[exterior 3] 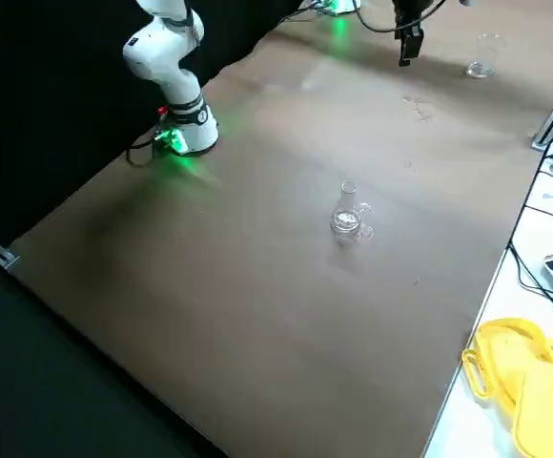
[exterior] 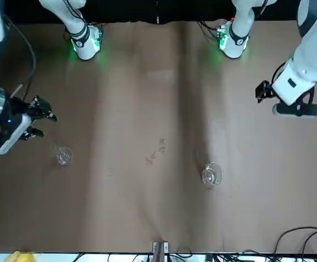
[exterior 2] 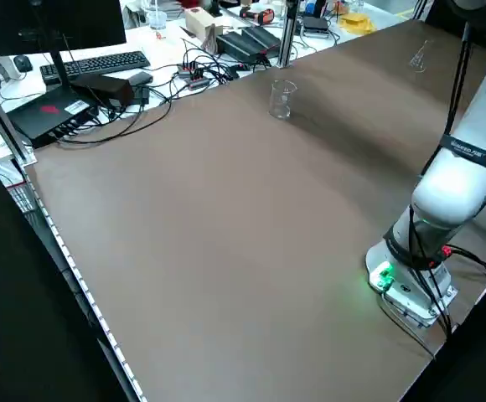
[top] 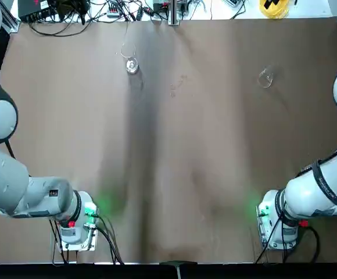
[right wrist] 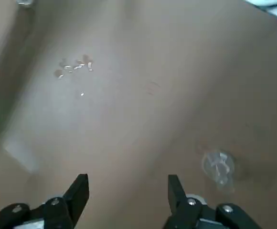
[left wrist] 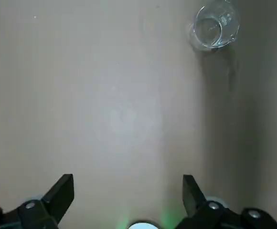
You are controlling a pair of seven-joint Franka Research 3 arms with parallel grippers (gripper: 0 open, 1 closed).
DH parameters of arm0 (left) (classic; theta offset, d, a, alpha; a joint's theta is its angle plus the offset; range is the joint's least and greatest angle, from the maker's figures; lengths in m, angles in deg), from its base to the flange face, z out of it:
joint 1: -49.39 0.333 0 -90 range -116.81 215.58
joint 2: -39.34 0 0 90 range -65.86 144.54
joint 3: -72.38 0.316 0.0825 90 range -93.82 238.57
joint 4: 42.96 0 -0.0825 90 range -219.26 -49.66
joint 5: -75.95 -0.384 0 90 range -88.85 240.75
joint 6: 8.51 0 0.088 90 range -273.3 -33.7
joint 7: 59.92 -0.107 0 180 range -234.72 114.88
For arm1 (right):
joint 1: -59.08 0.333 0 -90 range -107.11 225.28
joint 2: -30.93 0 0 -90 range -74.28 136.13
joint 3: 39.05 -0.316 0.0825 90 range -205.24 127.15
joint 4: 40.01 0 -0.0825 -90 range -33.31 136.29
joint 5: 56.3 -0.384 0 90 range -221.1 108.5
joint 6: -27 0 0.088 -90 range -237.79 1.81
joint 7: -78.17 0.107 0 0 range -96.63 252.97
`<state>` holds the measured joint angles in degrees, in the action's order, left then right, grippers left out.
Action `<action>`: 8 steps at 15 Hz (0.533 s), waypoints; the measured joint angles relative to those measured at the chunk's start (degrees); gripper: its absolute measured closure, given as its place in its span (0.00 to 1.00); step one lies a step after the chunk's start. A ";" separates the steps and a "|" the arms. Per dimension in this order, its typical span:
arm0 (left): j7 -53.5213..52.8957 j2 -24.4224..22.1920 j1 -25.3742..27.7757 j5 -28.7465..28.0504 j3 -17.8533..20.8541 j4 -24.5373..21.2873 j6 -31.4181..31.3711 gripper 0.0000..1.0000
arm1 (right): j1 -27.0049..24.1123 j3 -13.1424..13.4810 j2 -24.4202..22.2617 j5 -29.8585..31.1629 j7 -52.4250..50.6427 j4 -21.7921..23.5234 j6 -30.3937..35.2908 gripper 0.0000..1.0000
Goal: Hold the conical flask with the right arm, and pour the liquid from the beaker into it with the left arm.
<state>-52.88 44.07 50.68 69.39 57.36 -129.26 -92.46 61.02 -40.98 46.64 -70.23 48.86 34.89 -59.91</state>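
The beaker (top: 132, 65) stands upright at the far left-centre of the brown table, its base glinting; it also shows as the beaker (left wrist: 214, 29) ahead of my left gripper (left wrist: 127, 188), which is open, empty and well short of it. The conical flask (top: 265, 77) stands upright at the far right-centre. In the front view the flask (exterior: 63, 155) is a little beyond my right gripper (exterior: 40, 117), which hovers open and empty. From the right wrist the flask (right wrist: 218, 167) lies just off to one side of the open right gripper (right wrist: 126, 191). The liquid is only a pale shine in the glass.
A few small droplets (top: 177, 84) lie on the table between the two vessels. Cables and electronics (top: 70, 9) line the far edge, and a yellow object (exterior 3: 524, 382) sits off the table's far right corner. Both arm bases (top: 78, 224) stand at the near edge.
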 joint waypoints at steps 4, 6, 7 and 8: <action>0.00 -0.43 0.35 0.35 0.21 -0.18 0.28 0.00 | 1.67 0.01 -0.41 5.65 10.77 0.00 -0.01 0.22; 0.00 -0.40 0.97 0.89 0.42 -0.34 0.27 0.00 | 1.67 0.12 -0.41 7.49 13.54 0.02 -0.17 0.19; 0.00 -0.40 1.31 1.05 0.44 -0.39 0.27 0.00 | 1.66 0.22 -0.43 8.37 14.17 0.02 -0.26 0.17; 0.00 -0.40 1.52 1.13 0.44 -0.43 0.27 0.00 | 1.65 0.36 -0.48 8.86 14.61 0.02 -0.35 0.17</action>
<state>-52.88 43.67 52.20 70.52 57.80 -129.68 -92.19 62.67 -40.63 46.16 -61.37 63.47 34.91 -60.27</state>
